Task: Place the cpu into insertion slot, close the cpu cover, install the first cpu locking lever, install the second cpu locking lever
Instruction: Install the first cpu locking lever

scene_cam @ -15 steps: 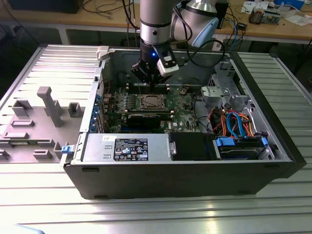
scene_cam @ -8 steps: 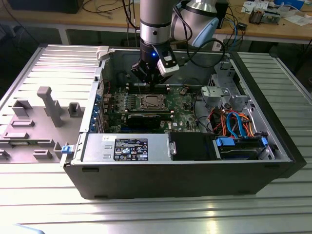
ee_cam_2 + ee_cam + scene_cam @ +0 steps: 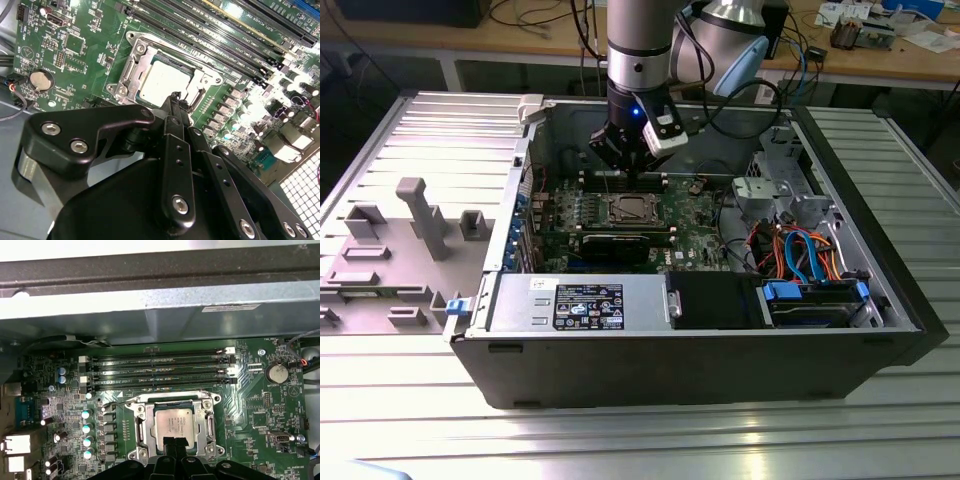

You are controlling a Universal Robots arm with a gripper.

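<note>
Silvery square cpu (image 3: 174, 421) seated flat in insertion slot (image 3: 145, 426), cover (image 3: 210, 427) down around it. Directly above: gripper (image 3: 176, 100), upright, fingertips pressed together, holding nothing.

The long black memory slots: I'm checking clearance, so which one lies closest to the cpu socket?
In the first wrist view, the last memory slot of the four, bordering the cpu cover; the other three lie beyond it toward the case wall.

cpu (image 3: 173, 421): silvery matt metal | claw (image 3: 176, 101): matt black
</note>
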